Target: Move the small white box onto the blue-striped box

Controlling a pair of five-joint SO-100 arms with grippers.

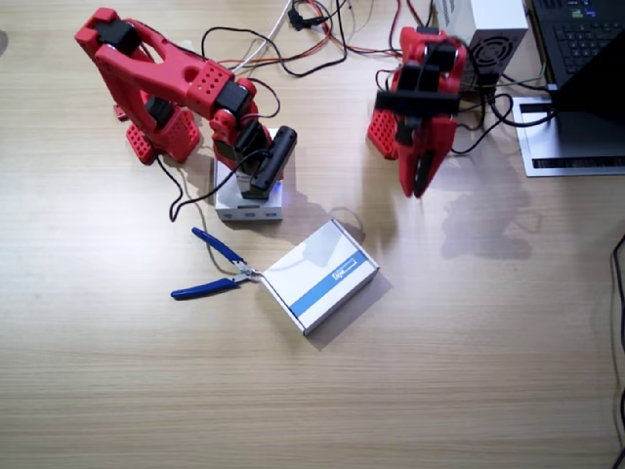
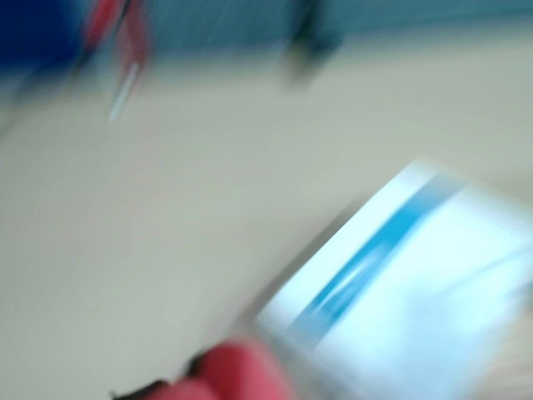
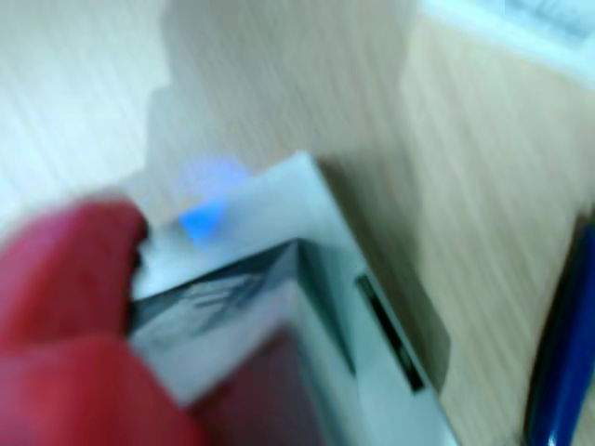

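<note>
Small white box sat gripped in right claw; left claw, seemingly closed, hovered clear of flat blue-striped cardboard box.

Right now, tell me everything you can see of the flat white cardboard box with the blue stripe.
The flat white cardboard box with the blue stripe lies flat on the wooden table, turned at a slant and closed. The stripe runs along its near long edge and carries small white text. The jaw tip of the blue-handled pliers reaches its left corner. No gripper touches it. In a wrist view it shows blurred.
</note>
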